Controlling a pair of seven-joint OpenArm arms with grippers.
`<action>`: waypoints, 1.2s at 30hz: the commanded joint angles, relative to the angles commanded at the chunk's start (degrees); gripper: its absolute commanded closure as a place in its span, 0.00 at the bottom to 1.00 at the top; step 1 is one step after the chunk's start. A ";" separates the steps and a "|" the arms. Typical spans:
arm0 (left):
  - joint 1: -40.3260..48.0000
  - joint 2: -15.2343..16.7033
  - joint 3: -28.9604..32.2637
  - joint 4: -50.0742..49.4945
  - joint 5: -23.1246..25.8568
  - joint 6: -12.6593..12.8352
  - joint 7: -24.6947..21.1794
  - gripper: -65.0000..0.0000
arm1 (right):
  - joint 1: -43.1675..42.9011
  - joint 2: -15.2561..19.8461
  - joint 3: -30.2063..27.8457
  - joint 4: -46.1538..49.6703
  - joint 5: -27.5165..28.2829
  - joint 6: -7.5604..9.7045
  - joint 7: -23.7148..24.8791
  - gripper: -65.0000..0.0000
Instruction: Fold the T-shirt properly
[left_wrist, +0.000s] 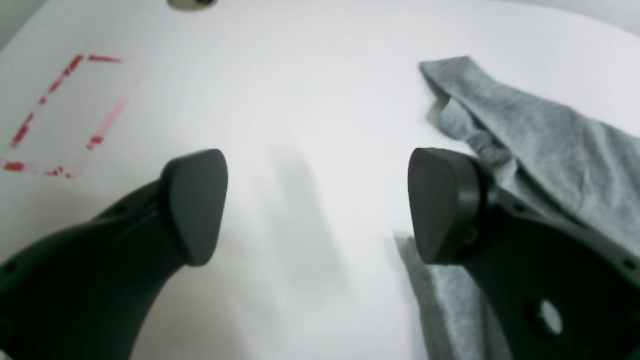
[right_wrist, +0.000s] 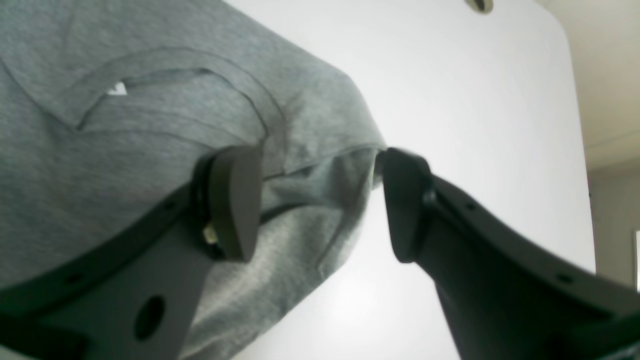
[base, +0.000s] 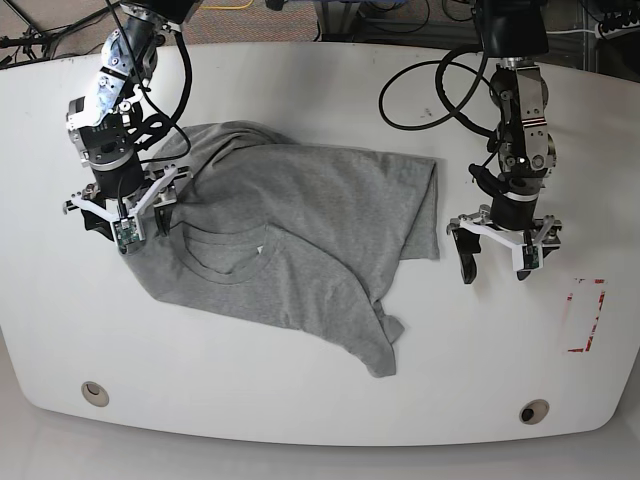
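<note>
A: What do we see of the T-shirt (base: 300, 240)?
B: Heather grey, spread but rumpled on the left-centre of the white surface (base: 320, 400). Collar (base: 215, 250) faces up with a small white tag (base: 258, 249) in it. One sleeve (base: 385, 345) trails toward the near edge, and the far right edge is folded over. We see no print.

A: Surface and room?
B: White and rounded, with grommet holes near the front at left (base: 95, 392) and right (base: 534, 411). Red tape rectangle (base: 587, 315) near the right edge. Cables and floor beyond the far edge.

A: Tools?
B: Right tool (right_wrist: 320, 200) is spread wide over the shirt's shoulder by the collar. One pad (right_wrist: 235, 200) is over the cloth, the other (right_wrist: 405, 200) is at the sleeve seam edge, and nothing is pinched. We can't tell whether they touch.
A: Left?
B: Left tool (left_wrist: 317, 205) is also spread wide and empty, hanging over bare surface just beside the shirt's right edge. Fabric lies past one pad (left_wrist: 435, 205).
</note>
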 joint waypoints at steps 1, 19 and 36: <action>-0.16 0.00 -0.06 -0.08 -0.01 -0.22 0.16 0.19 | -0.06 0.01 0.07 0.10 -0.05 -0.03 0.05 0.43; 3.23 -2.00 2.85 7.57 -1.81 -2.12 1.81 0.18 | 3.45 -0.43 -3.36 1.73 -1.91 0.60 -0.61 0.44; -2.70 -0.09 2.95 1.94 -3.08 -2.86 2.88 0.18 | 11.77 -0.71 -6.43 -3.46 -2.71 1.11 -1.47 0.44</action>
